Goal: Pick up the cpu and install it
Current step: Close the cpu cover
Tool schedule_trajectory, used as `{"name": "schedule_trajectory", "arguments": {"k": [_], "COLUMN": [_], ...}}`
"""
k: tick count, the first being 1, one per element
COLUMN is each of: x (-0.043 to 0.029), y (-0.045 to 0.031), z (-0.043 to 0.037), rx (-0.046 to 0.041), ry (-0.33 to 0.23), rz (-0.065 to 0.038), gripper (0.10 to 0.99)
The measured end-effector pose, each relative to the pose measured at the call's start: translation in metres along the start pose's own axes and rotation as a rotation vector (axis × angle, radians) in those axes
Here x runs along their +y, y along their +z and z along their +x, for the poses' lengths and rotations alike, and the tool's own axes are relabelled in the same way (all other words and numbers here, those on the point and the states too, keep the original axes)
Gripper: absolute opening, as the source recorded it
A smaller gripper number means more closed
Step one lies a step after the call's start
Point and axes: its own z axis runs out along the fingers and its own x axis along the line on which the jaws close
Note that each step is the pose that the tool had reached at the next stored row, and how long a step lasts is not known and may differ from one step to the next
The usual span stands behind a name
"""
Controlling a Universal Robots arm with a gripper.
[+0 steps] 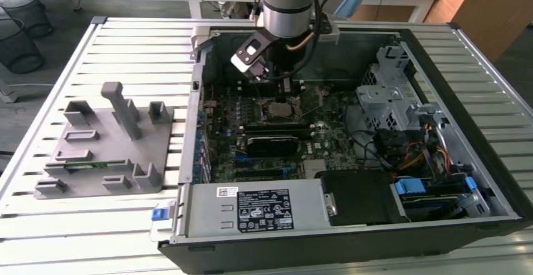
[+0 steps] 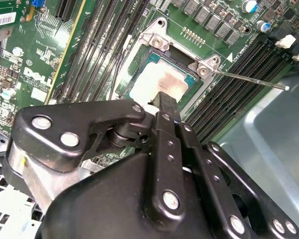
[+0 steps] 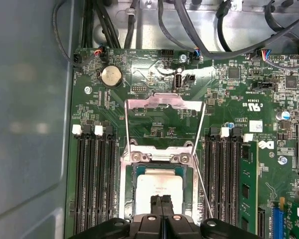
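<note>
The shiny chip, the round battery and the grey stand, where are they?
chip (image 3: 158,185): first wrist view, middle of its silver top.
round battery (image 3: 110,75): first wrist view, centre of its face.
grey stand (image 1: 104,147): exterior view, its flat base plate.

Exterior view: I look down from high and far into the open case (image 1: 333,253). Both wrist views: close over the board (image 3: 154,74), sharing the socket (image 3: 159,155).

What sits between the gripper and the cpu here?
Nothing. In the first wrist view the shut gripper sits directly at the bare metal top of the cpu, which lies in its socket; the stretch is bare.
</note>
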Motion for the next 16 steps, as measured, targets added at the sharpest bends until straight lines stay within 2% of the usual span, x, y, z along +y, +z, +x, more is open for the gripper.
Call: {"name": "schedule_trajectory", "arguments": {"k": [8, 16], "x": [0.0003, 0.001], "y": [-0.006, -0.022], "z": [0.0001, 0.0004], "rx": [-0.0001, 0.0], "ry": [0.0, 0.0], "rz": [0.002, 0.004], "gripper": [0.106, 0.106]}}
